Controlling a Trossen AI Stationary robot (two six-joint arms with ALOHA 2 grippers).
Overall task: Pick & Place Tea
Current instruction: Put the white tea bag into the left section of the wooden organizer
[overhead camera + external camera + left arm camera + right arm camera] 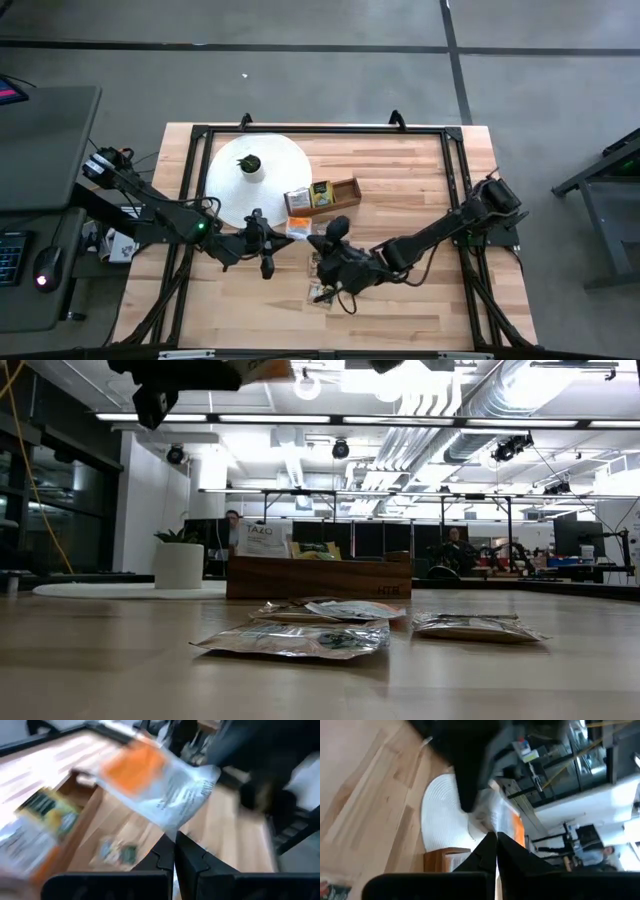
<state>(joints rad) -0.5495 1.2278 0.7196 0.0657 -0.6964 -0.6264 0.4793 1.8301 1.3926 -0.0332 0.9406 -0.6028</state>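
A flat, crinkly orange-and-white paper tea sachet (160, 785) hangs above the pale planked wooden bench (420, 300), beside the long brown wooden box (322, 195). Left gripper (174, 840) and right gripper (496, 840) both pinch it, jaws closed on its edges.
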